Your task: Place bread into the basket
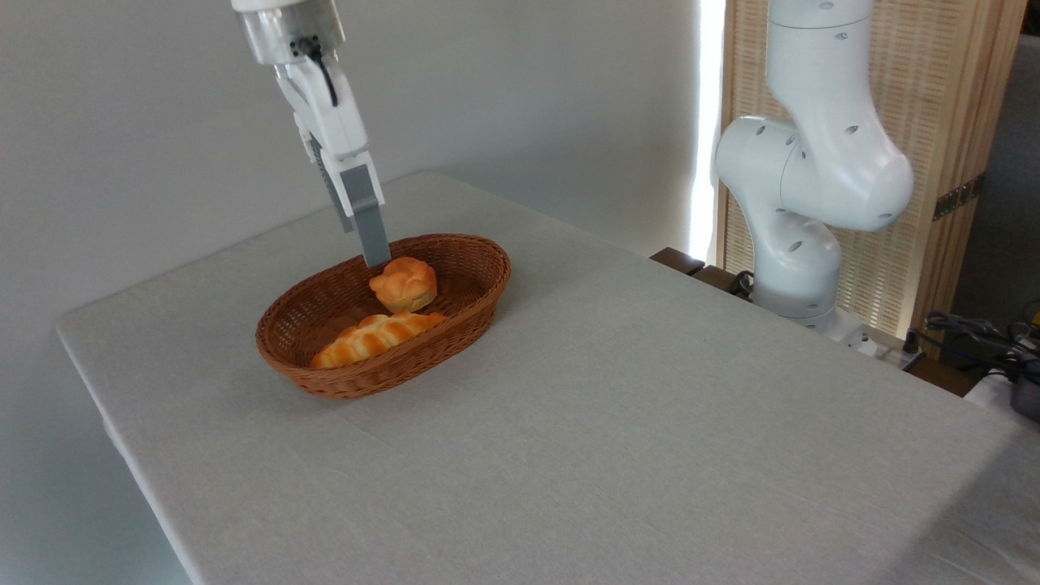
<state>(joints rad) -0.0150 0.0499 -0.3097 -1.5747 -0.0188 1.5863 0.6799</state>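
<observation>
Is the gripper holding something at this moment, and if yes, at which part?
Nothing appears to be held. The gripper hangs just left of the small bun, which lies in the basket. Its fingers are open.

**One fixed camera looks down across the table**

A single raised view faces the table (617, 422) from its near side, at middling range. The gripper (370, 244) hangs upper left of centre; the basket (325, 382) sits directly beneath it, and the arm's base (800, 268) stands far to its right by the slatted screen (918, 97).
</observation>
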